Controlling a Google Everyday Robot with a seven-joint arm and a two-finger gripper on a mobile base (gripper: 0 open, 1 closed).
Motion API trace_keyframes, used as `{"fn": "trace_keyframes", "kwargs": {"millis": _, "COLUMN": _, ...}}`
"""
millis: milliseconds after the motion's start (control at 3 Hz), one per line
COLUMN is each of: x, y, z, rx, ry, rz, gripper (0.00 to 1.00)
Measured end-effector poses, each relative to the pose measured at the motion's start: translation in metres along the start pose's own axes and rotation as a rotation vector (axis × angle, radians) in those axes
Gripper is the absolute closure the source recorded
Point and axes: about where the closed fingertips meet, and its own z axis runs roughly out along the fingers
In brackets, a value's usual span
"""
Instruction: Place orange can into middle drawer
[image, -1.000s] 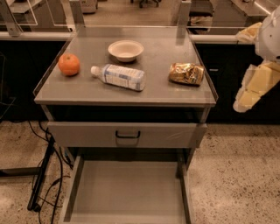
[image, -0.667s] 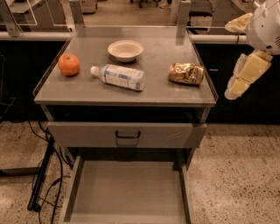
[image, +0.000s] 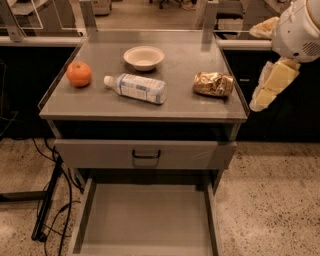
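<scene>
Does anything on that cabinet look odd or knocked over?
The orange can lies on its side, crinkled as if crushed; the plastic bottle lies tipped over too. The end effector hangs just right of the cabinet.

gripper (image: 269, 86) right of table (image: 100, 106), orange can (image: 213, 83) near edge, middle drawer (image: 145, 220) open

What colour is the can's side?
The orange can is mottled golden-brown, camera view; the tool hangs right of it.

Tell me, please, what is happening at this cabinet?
A one-armed robot is set to move the orange can into the middle drawer. The can lies on its side on the cabinet top, untouched; the tool hangs beyond the edge nearest it. The drawer stands pulled out below.
</scene>
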Motion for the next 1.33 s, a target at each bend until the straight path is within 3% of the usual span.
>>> {"fn": "trace_keyframes", "kwargs": {"millis": 667, "x": -0.006, "y": -0.029, "z": 0.064, "rx": -0.026, "ry": -0.051, "rz": -0.043, "gripper": 0.00}}
{"fn": "trace_keyframes", "kwargs": {"millis": 1333, "x": 0.008, "y": -0.053, "z": 0.111, "rx": -0.022, "ry": -0.043, "rz": -0.029, "gripper": 0.00}}
